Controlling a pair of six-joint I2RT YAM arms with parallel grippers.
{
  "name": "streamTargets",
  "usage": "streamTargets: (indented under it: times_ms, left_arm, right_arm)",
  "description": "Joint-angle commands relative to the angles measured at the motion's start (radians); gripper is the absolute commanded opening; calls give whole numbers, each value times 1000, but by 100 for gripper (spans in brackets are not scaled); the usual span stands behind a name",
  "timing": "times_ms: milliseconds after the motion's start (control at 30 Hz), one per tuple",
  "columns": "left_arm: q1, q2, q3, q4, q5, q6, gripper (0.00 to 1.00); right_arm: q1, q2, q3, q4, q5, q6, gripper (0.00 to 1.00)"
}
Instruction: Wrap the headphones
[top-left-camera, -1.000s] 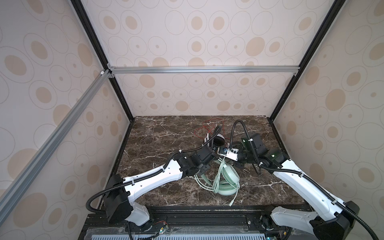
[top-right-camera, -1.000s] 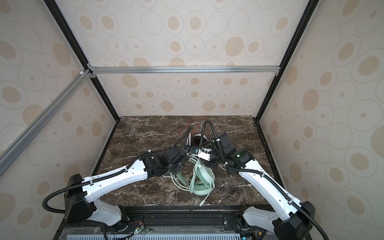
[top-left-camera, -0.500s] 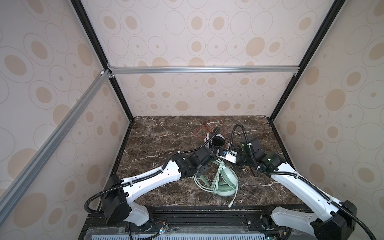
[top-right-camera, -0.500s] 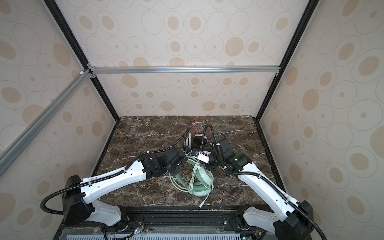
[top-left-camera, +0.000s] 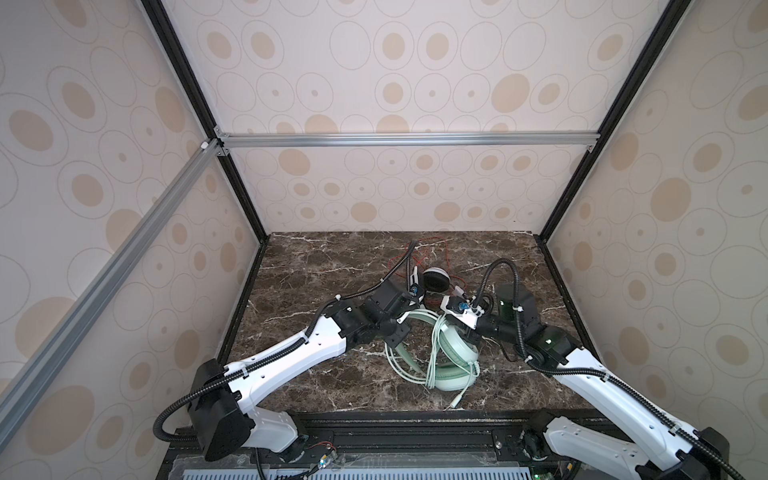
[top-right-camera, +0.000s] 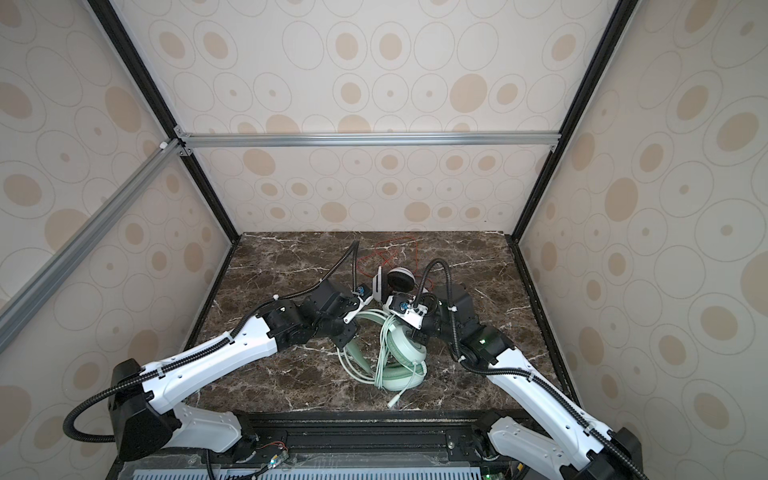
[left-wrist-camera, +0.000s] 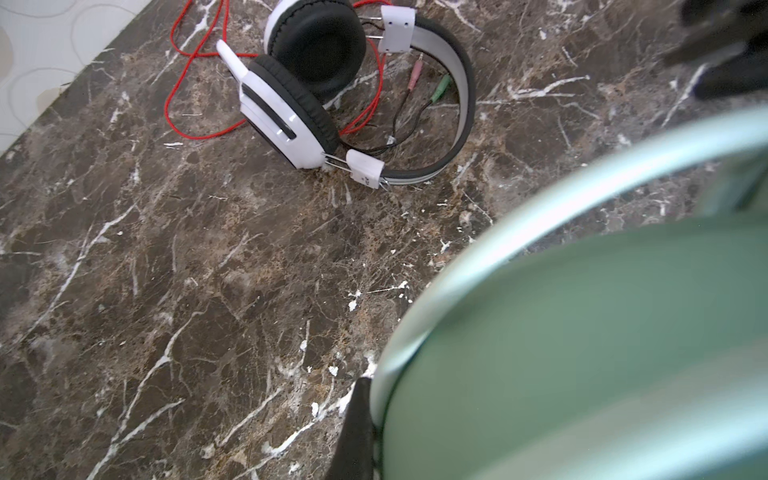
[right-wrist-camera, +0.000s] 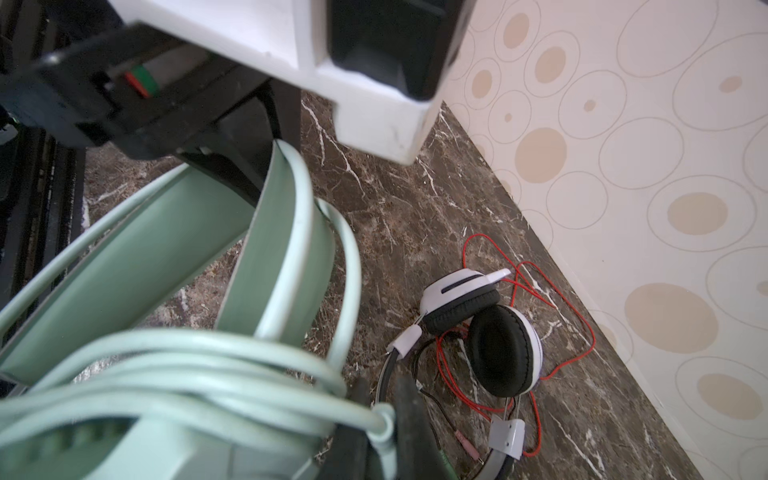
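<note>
The mint-green headphones (top-left-camera: 456, 362) (top-right-camera: 405, 360) hang above the front middle of the marble table, with the pale green cable (top-left-camera: 434, 353) looped round them in several turns. My left gripper (top-left-camera: 397, 336) is shut on their headband (left-wrist-camera: 582, 332); one black finger (left-wrist-camera: 356, 432) shows against it. My right gripper (right-wrist-camera: 383, 432) is shut on the pale green cable (right-wrist-camera: 384, 419) just above the earcups and sits close to the left gripper (top-right-camera: 348, 334). The white-and-black headphones (top-left-camera: 435, 281) (left-wrist-camera: 299, 95) (right-wrist-camera: 486, 332) lie behind both grippers, with their red cable (right-wrist-camera: 552, 299) strewn loose.
The green cable's plug end (top-left-camera: 455, 402) hangs near the table's front edge. Pink and green jack plugs (left-wrist-camera: 428, 83) rest inside the white headset's band. Patterned walls close in the back and both sides, and a black rail (top-left-camera: 415, 428) runs along the front.
My right gripper has tilted, and the gap to the left gripper has widened slightly. Both grips are unchanged.
</note>
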Motion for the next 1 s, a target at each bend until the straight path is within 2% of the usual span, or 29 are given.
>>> streamTargets:
  times_ms: [0, 367, 433, 533, 633, 800, 967]
  left_arm:
    - [-3, -65, 59, 75, 184, 1, 0]
    - [0, -47, 70, 62, 191, 2, 0]
    - [3, -44, 71, 59, 192, 0, 0]
    - [15, -40, 74, 54, 197, -4, 0]
    - [28, -33, 79, 45, 203, -1, 0]
    - [47, -13, 95, 31, 207, -4, 0]
    - [76, 16, 126, 18, 226, -24, 0]
  right_arm:
    - [-20, -10, -37, 38, -25, 20, 7]
    - [-20, 2, -84, 94, 52, 80, 7]
    - [-20, 0, -106, 133, 71, 105, 14]
    - [-21, -5, -143, 190, 103, 132, 20]
    - [-22, -5, -171, 229, 136, 148, 34]
    - [-23, 3, -189, 258, 162, 174, 39]
    - [-42, 38, -206, 310, 294, 293, 55]
